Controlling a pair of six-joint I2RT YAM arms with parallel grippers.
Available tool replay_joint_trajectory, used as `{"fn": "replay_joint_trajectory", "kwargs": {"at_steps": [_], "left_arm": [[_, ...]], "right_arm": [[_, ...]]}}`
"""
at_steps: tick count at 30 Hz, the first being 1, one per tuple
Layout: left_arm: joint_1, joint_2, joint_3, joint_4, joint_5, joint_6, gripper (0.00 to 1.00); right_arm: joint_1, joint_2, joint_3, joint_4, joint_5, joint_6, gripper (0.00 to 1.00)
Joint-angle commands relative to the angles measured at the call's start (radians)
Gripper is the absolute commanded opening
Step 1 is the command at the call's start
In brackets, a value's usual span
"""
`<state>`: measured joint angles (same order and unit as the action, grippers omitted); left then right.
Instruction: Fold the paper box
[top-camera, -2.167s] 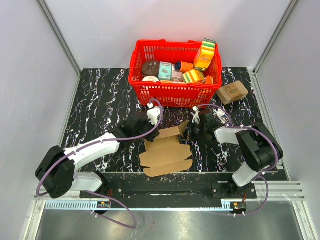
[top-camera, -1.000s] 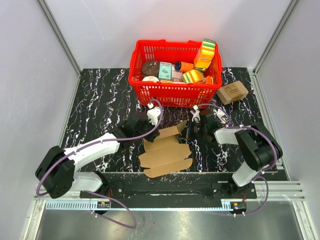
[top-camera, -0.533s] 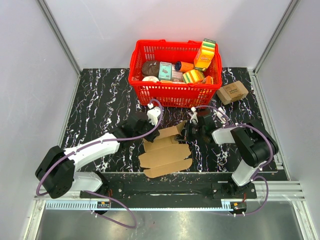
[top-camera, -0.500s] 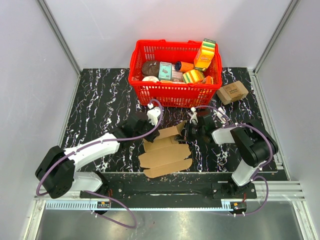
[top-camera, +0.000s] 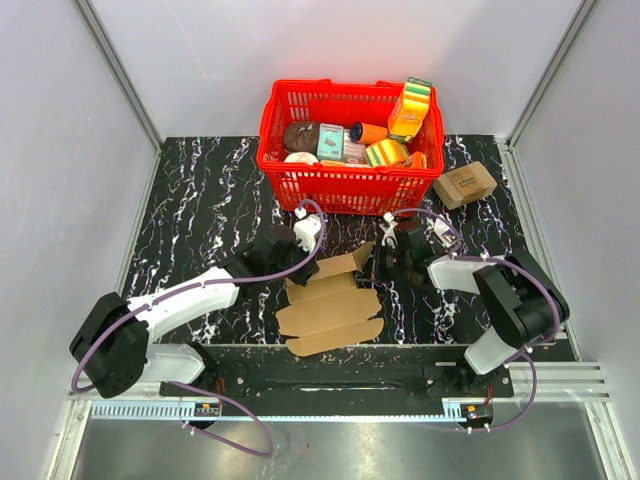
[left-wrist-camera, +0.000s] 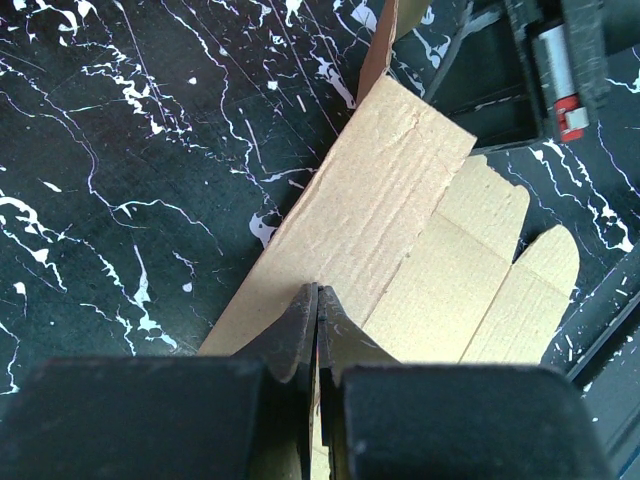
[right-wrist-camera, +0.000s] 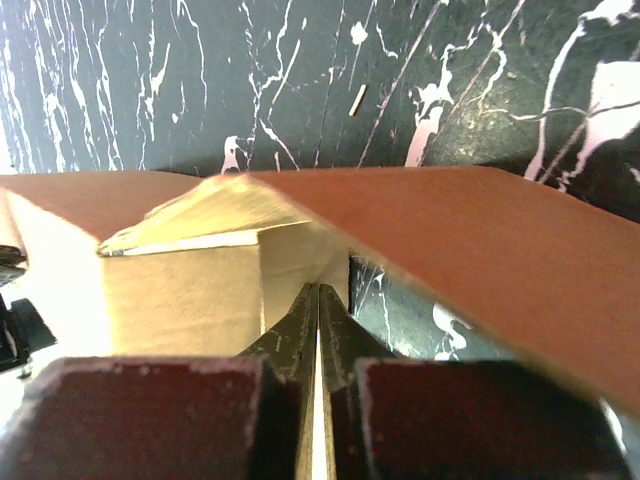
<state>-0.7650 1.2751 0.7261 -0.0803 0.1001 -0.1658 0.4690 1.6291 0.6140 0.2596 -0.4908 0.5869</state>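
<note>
The paper box (top-camera: 330, 308) is thin corrugated card. I'd judge it light and springy, bending only along its scores, so the edges are the place to grip. It lies half-open between my grippers. The left gripper (left-wrist-camera: 317, 305) is pinching one end of the raised panel, and the right gripper (right-wrist-camera: 318, 300) is pinching an upright flap at the other. Against two seconds ago the box has barely shifted; the right elbow sits slightly further out.

No print can be read, even on the small carton (top-camera: 465, 184).
</note>
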Motion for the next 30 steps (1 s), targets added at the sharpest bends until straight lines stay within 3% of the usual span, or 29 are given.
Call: {"fn": "replay_joint_trajectory", "kwargs": {"at_steps": [1, 5, 11, 14, 24, 30], "left_arm": [[-0.003, -0.031, -0.007, 0.016, -0.014, -0.008, 0.0], [-0.003, -0.031, -0.008, 0.017, -0.017, -0.008, 0.0], [-0.005, -0.033, -0.008, 0.017, -0.017, -0.009, 0.0], [-0.003, -0.033, -0.008, 0.016, -0.017, -0.008, 0.0], [-0.003, -0.043, -0.004, 0.002, -0.022, -0.008, 0.0], [-0.003, -0.043, -0.001, 0.002, -0.02, -0.006, 0.0]], "right_arm": [[0.008, -0.141, 0.056, -0.187, 0.127, -0.096, 0.08], [0.01, -0.244, 0.085, -0.341, 0.218, -0.15, 0.15], [0.01, -0.351, 0.159, -0.506, 0.314, -0.271, 0.34], [0.007, -0.371, 0.194, -0.557, 0.356, -0.326, 0.38], [0.01, -0.374, 0.277, -0.637, 0.403, -0.472, 0.54], [0.008, -0.35, 0.305, -0.648, 0.397, -0.507, 0.56]]}}
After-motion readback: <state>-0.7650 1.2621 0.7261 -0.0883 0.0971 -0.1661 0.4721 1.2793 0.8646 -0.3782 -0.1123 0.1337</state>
